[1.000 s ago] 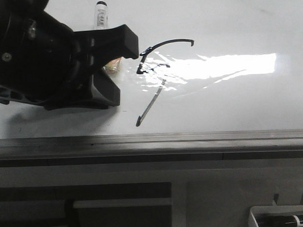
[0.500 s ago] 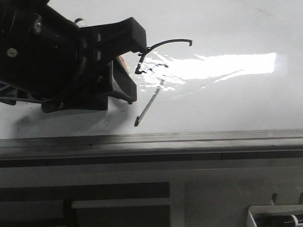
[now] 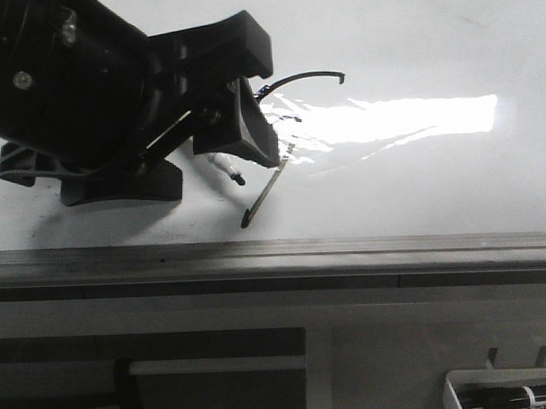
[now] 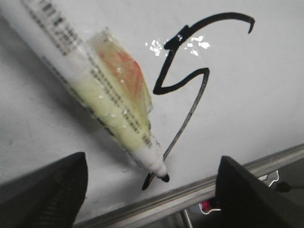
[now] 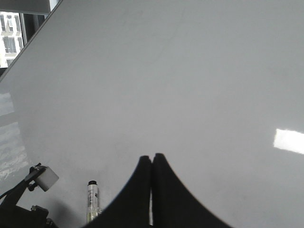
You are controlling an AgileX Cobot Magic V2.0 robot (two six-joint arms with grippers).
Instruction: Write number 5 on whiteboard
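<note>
The number 5 (image 3: 292, 114) is drawn in black on the whiteboard (image 3: 416, 181), its long tail ending near the grey front edge; it also shows as the number 5 (image 4: 190, 80) on the whiteboard (image 4: 256, 95). A white marker (image 4: 104, 90) lies flat on the board, its black tip beside the tail's end. My left gripper (image 4: 153, 160) hangs open over it, and neither of the fingers (image 4: 42, 190) touches the marker. From the front, the left gripper (image 3: 262, 97) hides all of the marker but its tip (image 3: 239, 180). My right gripper (image 5: 152, 159) is shut on nothing above bare whiteboard (image 5: 190, 71).
The board's grey metal edge strip (image 3: 275, 254) runs along the front. A white tray (image 3: 508, 392) holding pens sits below at the right. The marker's far end (image 5: 92, 197) and part of the left arm (image 5: 40, 178) show in the right wrist view.
My left gripper has moved right, toward the 5, and now covers the marker's body and far end. The marker's tip has come into sight.
</note>
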